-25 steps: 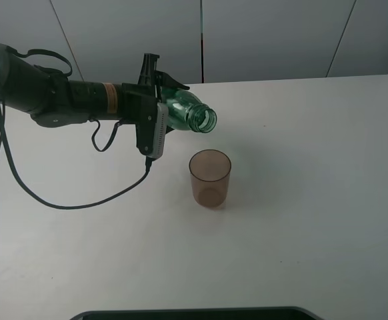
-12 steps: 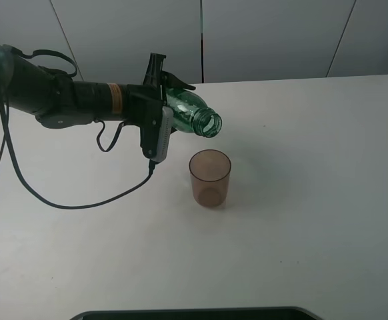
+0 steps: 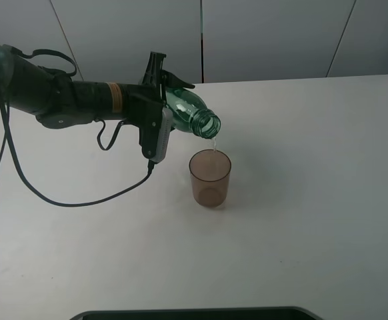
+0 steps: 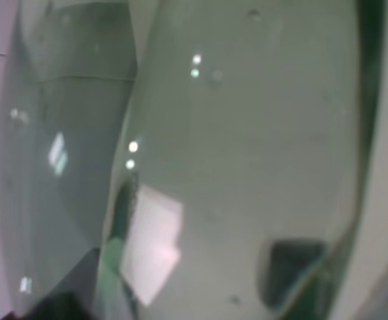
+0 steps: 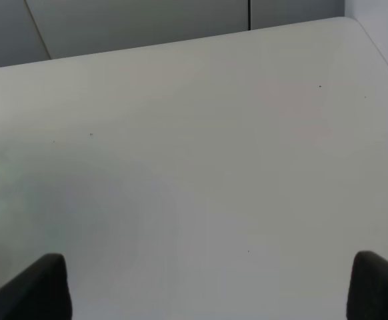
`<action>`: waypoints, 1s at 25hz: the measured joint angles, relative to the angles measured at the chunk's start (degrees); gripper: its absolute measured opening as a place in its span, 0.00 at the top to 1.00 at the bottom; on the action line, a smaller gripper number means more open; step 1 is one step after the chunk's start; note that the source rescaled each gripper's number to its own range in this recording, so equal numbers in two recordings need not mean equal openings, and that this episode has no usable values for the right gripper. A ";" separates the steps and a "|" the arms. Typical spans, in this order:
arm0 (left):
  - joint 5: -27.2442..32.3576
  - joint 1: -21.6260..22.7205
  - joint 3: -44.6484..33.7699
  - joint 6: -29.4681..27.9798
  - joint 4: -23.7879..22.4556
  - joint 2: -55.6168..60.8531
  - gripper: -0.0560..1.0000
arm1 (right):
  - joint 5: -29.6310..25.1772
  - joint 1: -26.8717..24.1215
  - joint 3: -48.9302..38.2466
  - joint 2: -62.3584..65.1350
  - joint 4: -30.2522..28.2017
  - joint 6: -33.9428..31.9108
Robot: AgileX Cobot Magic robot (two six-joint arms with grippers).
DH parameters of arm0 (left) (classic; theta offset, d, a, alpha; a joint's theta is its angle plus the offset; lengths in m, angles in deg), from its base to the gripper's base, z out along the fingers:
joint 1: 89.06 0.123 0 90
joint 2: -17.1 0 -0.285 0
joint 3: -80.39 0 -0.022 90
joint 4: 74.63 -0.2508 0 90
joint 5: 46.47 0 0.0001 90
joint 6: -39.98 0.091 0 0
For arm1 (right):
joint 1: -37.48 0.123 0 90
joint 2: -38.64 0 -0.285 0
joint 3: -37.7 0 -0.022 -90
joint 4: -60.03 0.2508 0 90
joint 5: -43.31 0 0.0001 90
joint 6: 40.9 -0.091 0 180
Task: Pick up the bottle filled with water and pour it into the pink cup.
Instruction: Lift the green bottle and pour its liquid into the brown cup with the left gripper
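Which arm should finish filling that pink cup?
Left, likely: the left gripper holds the bottle tipped above the pink cup, water trickling in. The right gripper is open, holding nothing.

Tilted bottle [image 3: 193, 116] (uncapped) above pink cup [image 3: 210, 178]

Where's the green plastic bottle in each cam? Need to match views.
Exterior high: transparent green-tinted plastic bottle upper centre-left, tilted, mouth above the translucent pink plastic cup.
Left wrist: bottle fills nearly the whole picture.
Right wrist: not in it.
Shared landmark: white table, seen in exterior high and right wrist only.
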 joint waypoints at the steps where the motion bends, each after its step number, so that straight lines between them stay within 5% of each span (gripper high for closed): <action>1: 0.05 0.00 0.00 0.18 0.08 0.00 0.93 | 0.00 0.00 0.00 0.00 0.00 0.00; 25: 1.19 0.00 0.00 5.78 3.16 0.00 0.93 | 0.00 0.00 0.00 0.00 0.00 0.00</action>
